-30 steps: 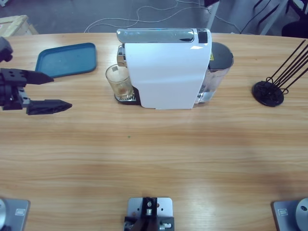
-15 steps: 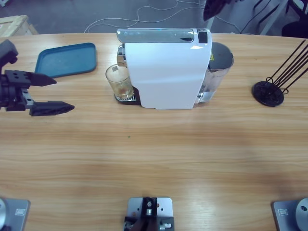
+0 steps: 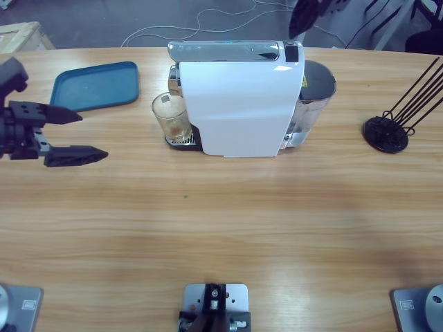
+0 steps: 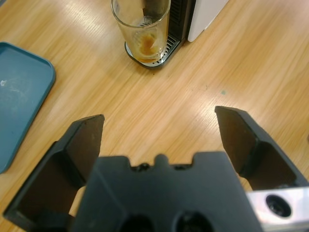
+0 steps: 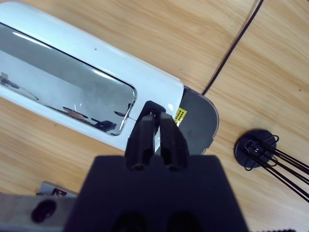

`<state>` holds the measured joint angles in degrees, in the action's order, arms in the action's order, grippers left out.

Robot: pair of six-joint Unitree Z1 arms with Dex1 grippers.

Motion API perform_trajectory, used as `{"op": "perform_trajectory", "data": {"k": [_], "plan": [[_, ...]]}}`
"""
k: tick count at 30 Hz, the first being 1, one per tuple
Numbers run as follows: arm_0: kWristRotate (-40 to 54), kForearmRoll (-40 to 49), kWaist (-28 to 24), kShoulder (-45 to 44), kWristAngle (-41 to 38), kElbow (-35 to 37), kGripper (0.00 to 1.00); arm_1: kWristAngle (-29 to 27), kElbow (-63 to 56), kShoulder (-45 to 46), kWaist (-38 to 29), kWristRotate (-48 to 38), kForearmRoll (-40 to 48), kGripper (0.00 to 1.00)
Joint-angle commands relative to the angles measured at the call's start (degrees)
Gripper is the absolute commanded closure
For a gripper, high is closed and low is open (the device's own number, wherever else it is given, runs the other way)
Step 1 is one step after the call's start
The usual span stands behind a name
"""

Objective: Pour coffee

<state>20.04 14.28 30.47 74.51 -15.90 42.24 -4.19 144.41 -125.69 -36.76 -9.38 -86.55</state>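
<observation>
A small clear glass (image 3: 171, 117) stands on the drip grate of the white coffee machine (image 3: 239, 97), under its spout. A little brown coffee (image 4: 147, 46) lies at the bottom of the glass (image 4: 142, 29). My left gripper (image 3: 93, 135) is open and empty over the table, well to the left of the glass, with its jaws pointing toward it. In the left wrist view the left gripper (image 4: 159, 118) frames bare wood below the glass. My right gripper (image 5: 154, 113) is shut on nothing, close to the black button panel at the right end of the machine's top. It shows as a dark shape (image 3: 303, 15) at the top edge.
A teal tray (image 3: 97, 84) lies at the back left, beside the left gripper. A black wire stand (image 3: 386, 133) sits at the right. The machine's grey water tank (image 3: 315, 90) is on its right side.
The left gripper has edged slightly right toward the glass, still open. The right gripper's dark shape has come into view at the top edge.
</observation>
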Motion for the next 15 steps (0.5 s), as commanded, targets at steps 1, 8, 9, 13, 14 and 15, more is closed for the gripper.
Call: {"op": "perform_trajectory", "data": {"k": [1,8,9,13,14,15], "plan": [[-1.04,-0.75,0.55,1.96,0.01,-1.9,0.0,0.15,-1.14,-3.99,1.29,0.43,-0.73,1.0],[-0.97,-0.75,0.55,2.31,-0.01,-1.76,0.0,0.67,-1.14,-4.13,1.34,0.73,-0.73,1.0],[-0.97,-0.75,0.55,2.31,-0.01,-1.72,0.0,0.71,-1.14,-4.06,1.32,0.82,-0.73,1.0],[-0.97,-0.75,0.55,2.4,0.08,-1.6,0.0,1.17,-1.14,-3.74,1.16,1.05,-0.73,1.0],[-0.97,-0.82,0.55,2.47,0.03,-1.55,0.0,1.29,-1.14,-3.6,1.16,1.12,-0.73,1.0],[-0.97,-0.94,0.55,2.49,0.08,-1.55,0.0,1.38,-1.14,-3.51,1.16,1.12,-0.73,1.0]]}}
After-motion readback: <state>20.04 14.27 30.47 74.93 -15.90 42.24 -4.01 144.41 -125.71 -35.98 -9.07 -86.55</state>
